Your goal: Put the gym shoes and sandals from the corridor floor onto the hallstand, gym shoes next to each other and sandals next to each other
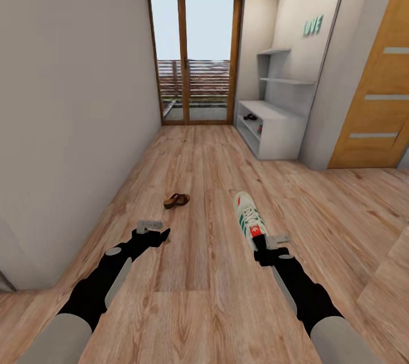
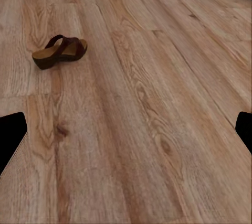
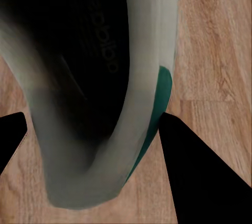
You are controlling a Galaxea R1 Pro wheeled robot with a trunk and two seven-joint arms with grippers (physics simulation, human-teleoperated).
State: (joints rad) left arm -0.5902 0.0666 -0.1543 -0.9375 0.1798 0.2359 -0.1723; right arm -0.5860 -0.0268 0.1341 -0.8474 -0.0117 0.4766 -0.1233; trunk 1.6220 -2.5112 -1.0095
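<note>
step: carrying gym shoe (image 1: 249, 219) | R gripper (image 1: 262, 246) clamped on its heel, above floor | L gripper (image 1: 152, 233) wide apart, empty, near sandal (image 1: 176, 200) on floor | next: drive to hallstand (image 1: 272, 125) ahead-right, set shoe on it

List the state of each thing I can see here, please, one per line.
White lace-up sneaker with green stripes: heel held by right gripper.
Dark brown leather sandal: lying on the wooden floor, untouched.
Left gripper: open, empty.
Low white shoe rack: shoes on shelves.
</note>
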